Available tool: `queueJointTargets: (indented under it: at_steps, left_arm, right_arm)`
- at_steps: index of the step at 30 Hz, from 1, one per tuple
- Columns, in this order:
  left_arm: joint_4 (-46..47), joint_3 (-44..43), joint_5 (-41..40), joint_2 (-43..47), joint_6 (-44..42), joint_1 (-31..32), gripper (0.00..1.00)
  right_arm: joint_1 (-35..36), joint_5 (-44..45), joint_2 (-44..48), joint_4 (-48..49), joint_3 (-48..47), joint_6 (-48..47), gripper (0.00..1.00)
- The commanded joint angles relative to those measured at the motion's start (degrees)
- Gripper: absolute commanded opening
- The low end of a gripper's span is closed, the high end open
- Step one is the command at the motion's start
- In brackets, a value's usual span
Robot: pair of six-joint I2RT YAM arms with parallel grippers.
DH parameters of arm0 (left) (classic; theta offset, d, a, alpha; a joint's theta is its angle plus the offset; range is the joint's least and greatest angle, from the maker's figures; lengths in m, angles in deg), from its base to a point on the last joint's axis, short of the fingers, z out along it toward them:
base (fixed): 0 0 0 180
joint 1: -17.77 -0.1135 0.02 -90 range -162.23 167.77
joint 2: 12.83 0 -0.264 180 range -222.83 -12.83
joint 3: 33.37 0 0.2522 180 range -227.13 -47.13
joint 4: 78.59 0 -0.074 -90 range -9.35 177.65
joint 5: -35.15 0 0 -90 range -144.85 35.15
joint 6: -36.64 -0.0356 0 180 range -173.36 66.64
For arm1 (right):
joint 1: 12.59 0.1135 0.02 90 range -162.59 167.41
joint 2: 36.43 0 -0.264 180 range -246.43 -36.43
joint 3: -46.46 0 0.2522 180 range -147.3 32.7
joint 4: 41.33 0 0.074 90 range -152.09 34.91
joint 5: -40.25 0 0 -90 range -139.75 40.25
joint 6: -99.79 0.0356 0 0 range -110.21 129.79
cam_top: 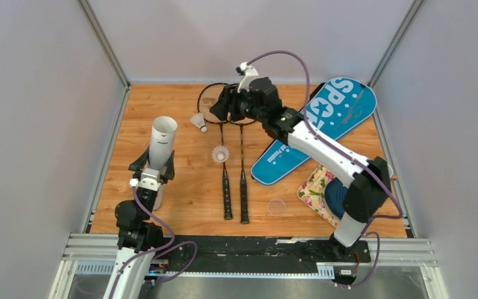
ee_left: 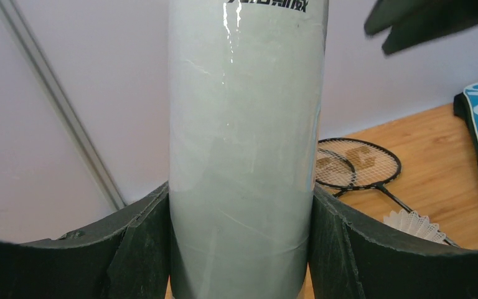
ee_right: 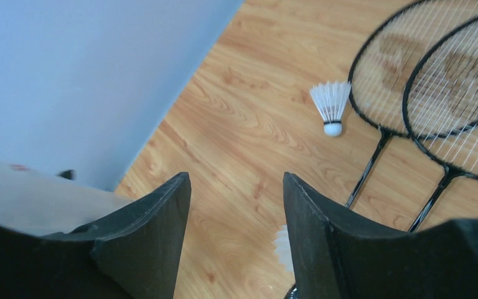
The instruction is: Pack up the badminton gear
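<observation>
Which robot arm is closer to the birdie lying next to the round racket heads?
Right. The right tool hovers open just beside that shuttlecock, above the racket heads. The left tool is farther off at the front left, shut on the white tube.

Both arms [cam_top: 323, 149] have white links, black joints, purple cables [cam_top: 286, 55] and black end effector fingers [ee_right: 143, 249].
</observation>
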Motion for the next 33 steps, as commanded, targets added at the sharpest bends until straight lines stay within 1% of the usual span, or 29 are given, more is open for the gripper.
queueJointTargets:
  at_steps: [1, 3, 6, 7, 9, 10, 11, 12, 13, 15, 16, 17, 18, 19, 20, 22, 24, 25, 26, 27, 28, 29, 30, 32, 33]
  left_arm:
    - [-3.72, 0.86, -5.32, -0.91, 0.89, -0.31, 0.08]
    - [-3.99, 0.51, -3.83, -1.71, 0.29, -0.31, 0.08]
    - [-4.08, -0.28, -3.91, -3.55, 0.98, -0.31, 0.08]
    - [-4.17, -0.37, -3.48, -3.73, 1.16, -0.31, 0.08]
    - [-4.08, -0.37, -2.95, -3.82, 1.34, -0.31, 0.08]
    - [-4.25, -0.37, -2.94, -3.56, 1.25, -0.31, 0.08]
    - [-4.26, -0.2, -2.86, -3.47, 0.99, -0.31, 0.08]
    - [-4.34, -0.19, -2.77, -3.38, 0.9, -0.31, 0.08]
    - [-4.52, -0.19, -3.03, -3.38, 0.64, -0.31, 0.08]
    - [-4.96, -0.55, -3.82, -3.38, 0.72, -0.31, 0.07]
    - [-5.13, -0.46, -3.91, -3.03, 0.72, -0.31, 0.07]
    - [-5.05, -0.28, -4.0, -3.03, 0.72, -0.31, 0.07]
    - [-5.05, -0.2, -3.74, -2.86, 0.72, -0.31, 0.07]
    - [-5.05, -0.19, -3.74, -2.85, 0.63, -0.31, 0.07]
    - [-4.96, -0.19, -3.74, -2.94, 0.81, -0.31, 0.07]
    - [-4.87, -0.19, -3.74, -3.03, 0.98, -0.31, 0.07]
    - [-4.96, -0.28, -3.47, -2.94, 0.98, -0.31, 0.07]
    - [-4.96, -0.28, -3.47, -3.03, 1.07, -0.31, 0.07]
    - [-5.05, -0.37, -3.56, -2.86, 1.07, -0.31, 0.07]
    - [-5.13, -0.28, -3.91, -2.68, 1.07, -0.31, 0.07]
    - [-5.22, -0.28, -4.0, -2.42, 1.16, -0.31, 0.07]
    - [-5.22, -0.28, -4.17, -2.15, 0.99, -0.31, 0.07]
    - [-5.14, -0.2, -4.7, -2.06, 1.07, -0.31, 0.07]
    - [-4.96, -0.11, -5.4, -1.63, 0.9, -0.31, 0.07]
    - [-5.05, -0.19, -5.67, -1.45, 0.9, -0.31, 0.07]
  right_arm:
    - [-0.1, -5.58, -4.31, 3.99, -2.28, -2.31, 0.55]
    - [-0.27, -3.39, -3.52, 3.38, 0.61, -1.52, 0.56]
    - [-0.36, -3.21, -4.21, 1.72, 2.38, -2.39, 0.65]
    - [-0.53, -3.47, -5.18, 0.14, 1.6, -4.13, 0.68]
    - [-0.36, -7.67, -10.18, -8.98, -1.46, -7.65, 0.69]
    - [-0.1, -10.3, -11.94, -12.93, -5.31, -9.23, 0.68]
    - [0.43, -11.64, -13.7, -19.23, -5.95, -10.55, 0.67]
    - [1.13, -11.21, -14.41, -19.73, -5.44, -10.74, 0.67]
    - [2.27, -11.12, -13.98, -19.04, -3.78, -10.92, 0.67]
    - [2.72, -11.82, -10.92, -11.86, 3.76, -7.51, 0.66]
    - [2.98, -12.52, -9.77, -8.17, 6.67, -4.62, 0.63]
    - [3.24, -15.49, -9.24, -2.3, 11.39, -2.16, 0.63]
    - [3.77, -17.52, -8.97, 0.28, 12.75, 1.52, 0.63]
    - [5.51, -19.19, -10.01, 1.52, 13.02, 1.82, 0.63]
    - [6.57, -17.38, -10.8, -0.55, 12.5, 1.22, 0.63]
    - [10.25, -12.2, -13.17, -3.29, 10.57, -3.7, 0.67]
    - [12.38, -6.13, -15.02, -3.21, 8.82, -7.3, 0.69]
    - [13.95, -3.68, -17.55, -3.82, 7.33, -9.06, 0.69]
    - [14.58, 0.96, -18.8, -6.0, 5.74, -9.16, 0.7]
    - [15.02, 2.4, -19.85, -5.85, 4.6, -9.07, 0.7]
    - [15.72, 3.89, -20.47, -4.72, 4.32, -6.99, 0.7]
    - [16.07, 7.13, -21.44, -0.79, 4.76, -5.49, 0.7]
    - [16.43, 10.29, -22.23, 1.16, 5.02, -3.9, 0.7]
    - [16.87, 15.65, -25.64, 1.1, 1.53, 0.66, 0.69]
    - [16.87, 16.29, -26.71, 0.49, -0.06, 1.64, 0.69]
